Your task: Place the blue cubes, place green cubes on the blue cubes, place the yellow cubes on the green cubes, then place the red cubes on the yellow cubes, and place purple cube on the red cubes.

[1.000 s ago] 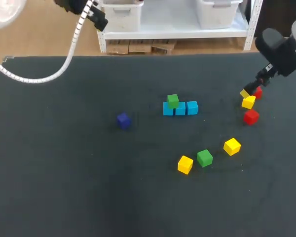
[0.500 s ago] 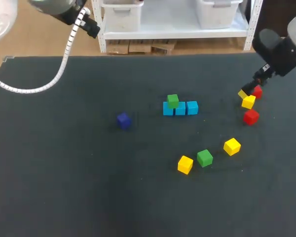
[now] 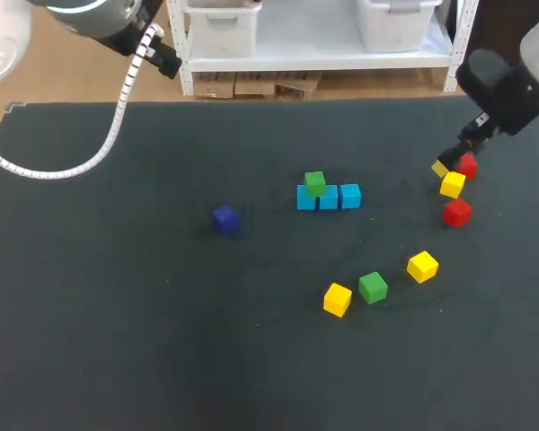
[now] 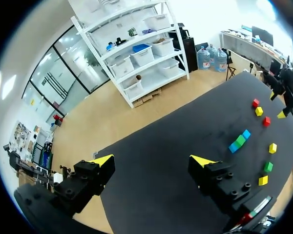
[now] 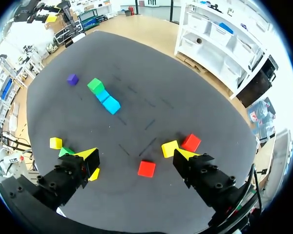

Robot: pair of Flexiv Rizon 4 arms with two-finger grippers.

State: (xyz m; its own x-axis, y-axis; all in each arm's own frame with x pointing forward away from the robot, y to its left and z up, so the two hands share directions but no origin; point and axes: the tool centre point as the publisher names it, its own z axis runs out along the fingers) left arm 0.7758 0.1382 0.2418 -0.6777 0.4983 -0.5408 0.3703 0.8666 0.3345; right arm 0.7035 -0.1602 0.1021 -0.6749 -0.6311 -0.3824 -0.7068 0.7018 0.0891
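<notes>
Nearest, at the lower right of the head view, a yellow cube [image 3: 338,299], a green cube [image 3: 373,287] and a second yellow cube [image 3: 423,266] lie in a loose arc. Farther back the purple cube [image 3: 225,219] sits left of centre, and at centre three touching blue cubes [image 3: 340,197] carry a second green cube [image 3: 315,183] toward their left end. At the right edge a red cube [image 3: 457,213], a third yellow cube [image 3: 452,185] and a second red cube [image 3: 468,166] run back, the right gripper [image 5: 136,155] by the farthest pair, fingers wide and empty; the left gripper [image 4: 154,160], equally wide and empty, hangs at the upper left.
</notes>
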